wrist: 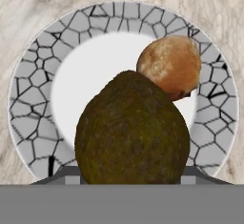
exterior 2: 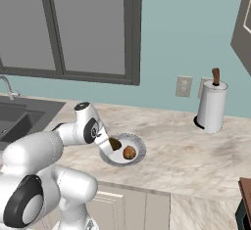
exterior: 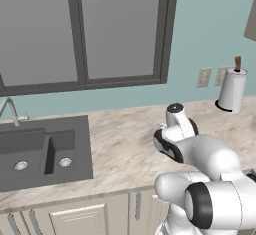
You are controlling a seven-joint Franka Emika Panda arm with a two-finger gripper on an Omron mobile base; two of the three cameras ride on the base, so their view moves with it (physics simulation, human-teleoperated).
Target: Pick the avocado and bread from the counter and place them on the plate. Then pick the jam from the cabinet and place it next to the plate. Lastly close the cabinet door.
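In the left base view, the white arm is reaching forward from the lower right over the beige marbled desk (exterior: 120, 144), and its own wrist is blocking the gripper from sight. A dark grey sink (exterior: 42, 151) is sitting at the left, a window (exterior: 82, 31) is filling the wall above it, and a paper towel roll (exterior: 232, 90) is standing at the back right, near two wall sockets (exterior: 204, 77).

In the right base view, the arm is bending in from the lower left, and the gripper (exterior 2: 112, 145) is hanging over the near left part of the plate (exterior 2: 139, 148) with the avocado (exterior 2: 115, 144) clamped between its fingers. The bread (exterior 2: 129, 152) is lying on the plate just beside the avocado.

In the hand view, the avocado (wrist: 132, 130) is sitting large in the foreground, gripped at its lower sides by the dark finger tips (wrist: 64, 174), so the gripper is closing on the fruit rather than on itself. Behind it the bread (wrist: 170, 66) is resting on the white centre of the plate (wrist: 28, 118), against the grey speckled rim; whether avocado and bread are touching I cannot tell.
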